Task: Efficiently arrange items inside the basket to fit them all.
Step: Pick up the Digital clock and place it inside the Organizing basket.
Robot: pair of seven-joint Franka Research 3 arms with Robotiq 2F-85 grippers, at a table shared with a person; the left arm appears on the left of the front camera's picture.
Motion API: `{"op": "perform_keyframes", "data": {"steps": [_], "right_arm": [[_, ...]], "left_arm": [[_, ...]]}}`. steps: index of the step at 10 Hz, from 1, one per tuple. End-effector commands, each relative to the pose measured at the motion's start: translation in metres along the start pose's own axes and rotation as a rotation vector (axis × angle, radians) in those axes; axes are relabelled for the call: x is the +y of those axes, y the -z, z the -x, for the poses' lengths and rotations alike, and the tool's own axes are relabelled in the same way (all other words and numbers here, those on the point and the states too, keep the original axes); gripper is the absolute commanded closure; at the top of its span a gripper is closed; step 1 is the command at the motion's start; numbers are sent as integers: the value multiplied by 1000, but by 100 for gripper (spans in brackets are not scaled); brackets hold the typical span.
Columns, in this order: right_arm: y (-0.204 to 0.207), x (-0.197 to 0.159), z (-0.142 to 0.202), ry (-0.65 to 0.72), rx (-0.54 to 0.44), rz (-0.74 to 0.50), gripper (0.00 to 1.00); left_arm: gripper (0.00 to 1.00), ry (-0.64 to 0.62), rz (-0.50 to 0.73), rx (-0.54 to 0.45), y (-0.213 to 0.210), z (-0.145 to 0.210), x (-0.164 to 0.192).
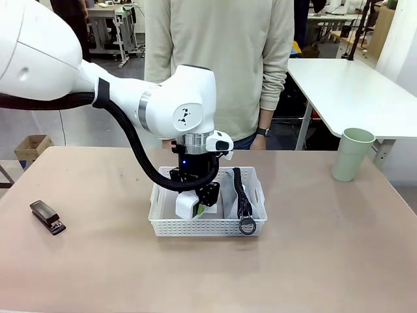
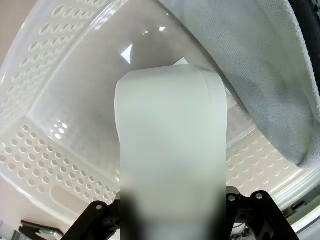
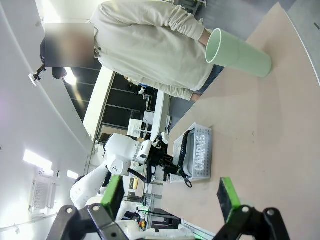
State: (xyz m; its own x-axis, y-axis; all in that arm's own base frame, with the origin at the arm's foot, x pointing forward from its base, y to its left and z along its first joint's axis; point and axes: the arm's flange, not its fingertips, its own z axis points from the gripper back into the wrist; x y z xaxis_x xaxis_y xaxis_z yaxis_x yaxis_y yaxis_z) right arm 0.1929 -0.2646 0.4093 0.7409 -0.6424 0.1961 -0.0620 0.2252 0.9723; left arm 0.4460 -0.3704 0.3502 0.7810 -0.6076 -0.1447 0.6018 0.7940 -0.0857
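Box (image 1: 185, 205), white, clamped between the fingers of left gripper (image 1: 195, 210), down inside basket (image 1: 208, 228). Grey pouch (image 1: 229, 199) sits in the basket just right of that gripper. Stapler (image 1: 47, 217) lies well off to its left on table (image 1: 313, 261), cup (image 1: 352, 154) far to its right. Right gripper (image 3: 170, 192) jaws wide, holding nothing.

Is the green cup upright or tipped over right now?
Upright: the cup stands open end up on the table, outside the basket.
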Motion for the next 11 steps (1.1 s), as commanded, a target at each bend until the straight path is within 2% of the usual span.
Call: {"op": "perform_keyframes", "data": {"steps": [1, 2, 3, 7, 11], "right_arm": [[1, 1, -1, -28, -13, -20, 0], [1, 1, -1, -28, -13, -20, 0], [1, 1, -1, -28, -13, -20, 0], [1, 1, -1, -28, -13, -20, 0], [1, 1, -1, -28, -13, -20, 0]], "left_arm": [[47, 9, -25, -14, 1, 3, 3], [47, 4, -27, -6, 3, 2, 3], [0, 20, -49, 2, 4, 1, 3], [0, -5, 12, -70, -8, 3, 4], [0, -84, 96, -86, -26, 14, 10]]}}
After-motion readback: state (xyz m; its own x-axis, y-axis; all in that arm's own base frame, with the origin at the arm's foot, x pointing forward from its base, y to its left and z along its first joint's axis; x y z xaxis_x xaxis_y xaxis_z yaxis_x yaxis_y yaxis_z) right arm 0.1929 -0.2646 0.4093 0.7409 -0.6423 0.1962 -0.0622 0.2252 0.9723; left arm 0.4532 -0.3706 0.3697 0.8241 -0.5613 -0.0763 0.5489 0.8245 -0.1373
